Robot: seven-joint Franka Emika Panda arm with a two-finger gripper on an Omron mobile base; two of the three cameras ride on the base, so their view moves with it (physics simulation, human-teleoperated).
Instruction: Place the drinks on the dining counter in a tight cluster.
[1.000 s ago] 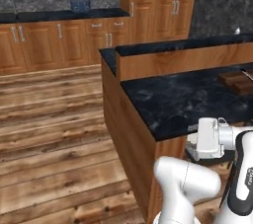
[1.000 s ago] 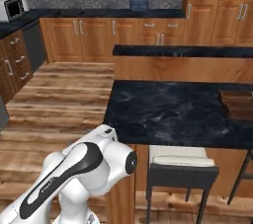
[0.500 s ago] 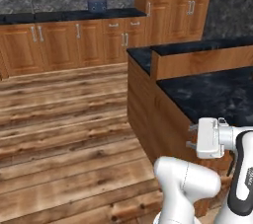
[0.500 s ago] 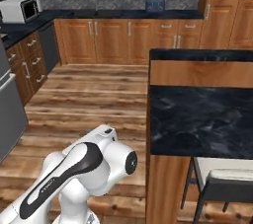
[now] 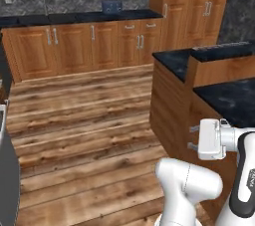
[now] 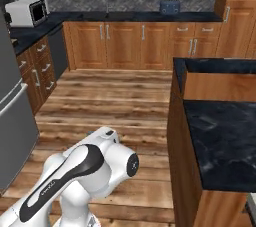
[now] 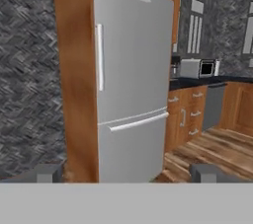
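Dining counter: It was right next to my robot, on its right side. Its black top looked bare where I could see it. The wood riser stood up along the far edge of that top.
Gripper: The two fingers stood far apart. Nothing was between them and they touched nothing. The hand was up in the air beside the end of the counter, looking out into the room.
My step: I think I was looking around for the three bottles and had not picked one up yet.
How to do it well: I would turn the base slowly, so the pictures stayed easy to read. I would hold the arm tucked in close, because the counter's end was just beside the hand and could get bumped. I would leave the fingers wide, ready for a bottle. I would look along each black top before driving on.
Wood floor: It lay wide between me and the far wall, with room to drive.
Fridge: The hand camera looked straight at this tall grey box. Its doors were closed.
Far cupboards: A long row of brown doors ran along the back wall under a black top.
Microwave: It sat on that far top, at the left.
Blue box: It sat on that far top too, more to the right. It was too small to say what it was.
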